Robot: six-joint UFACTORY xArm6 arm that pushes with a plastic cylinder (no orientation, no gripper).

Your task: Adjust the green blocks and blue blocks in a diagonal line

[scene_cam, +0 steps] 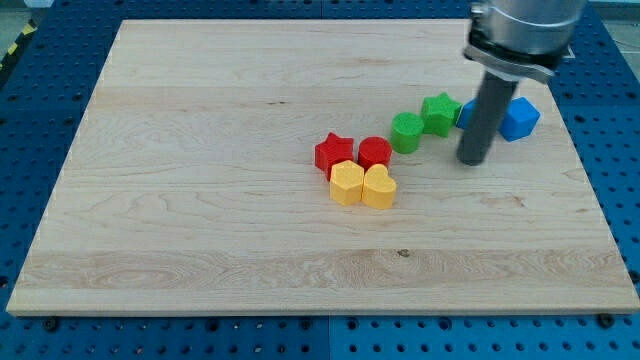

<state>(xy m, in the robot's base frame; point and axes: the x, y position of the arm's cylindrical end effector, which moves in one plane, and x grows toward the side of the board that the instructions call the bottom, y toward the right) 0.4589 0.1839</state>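
Two green blocks (422,122) touching, blue blocks (518,117) behind rod; my tip (473,160) just below; no pincer visible.

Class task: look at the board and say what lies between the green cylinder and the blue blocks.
In the camera view, the green star sits between the green cylinder and the blue blocks; my tip stands just below that line, its rod partly hiding one blue block.

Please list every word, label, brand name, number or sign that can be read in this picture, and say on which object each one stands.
There are none: no readable text on the light wooden board, the blue perforated table, the arm's grey metal housing, my tip, or any coloured block.
The yellow-and-black striped band at the view's top left is a pattern without letters.
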